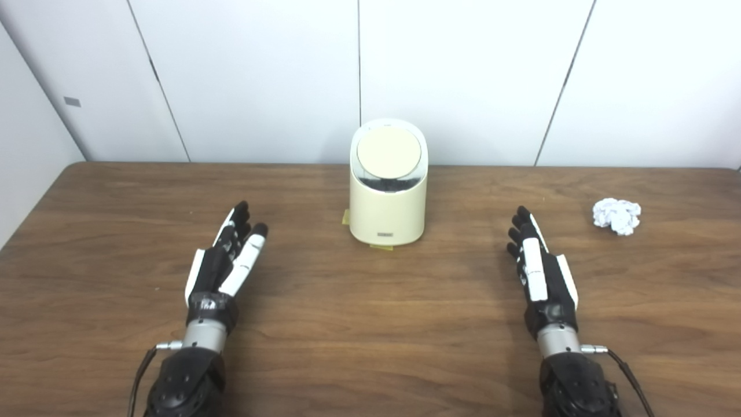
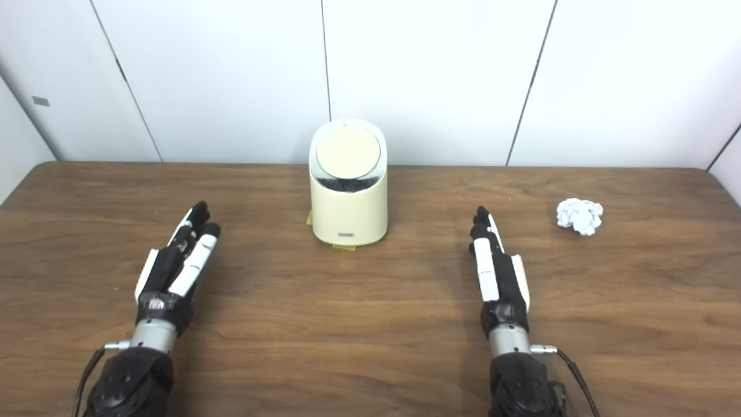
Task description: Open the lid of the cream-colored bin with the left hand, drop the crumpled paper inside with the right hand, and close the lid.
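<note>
The cream-colored bin (image 1: 388, 214) stands upright at the middle back of the wooden table. Its round lid (image 1: 388, 153) lies shut and tilted toward me, with a dark gap under its front edge. The white crumpled paper (image 1: 617, 215) lies on the table at the right. My left hand (image 1: 227, 258) is open and empty, front left of the bin. My right hand (image 1: 539, 267) is open and empty between the bin and the paper, nearer to me. Both hands have their fingers stretched out flat and pointing away.
Yellow tape marks (image 1: 382, 247) sit at the bin's base. The wooden table (image 1: 370, 324) ends against white wall panels (image 1: 463, 75) just behind the bin. Cables run from both wrists.
</note>
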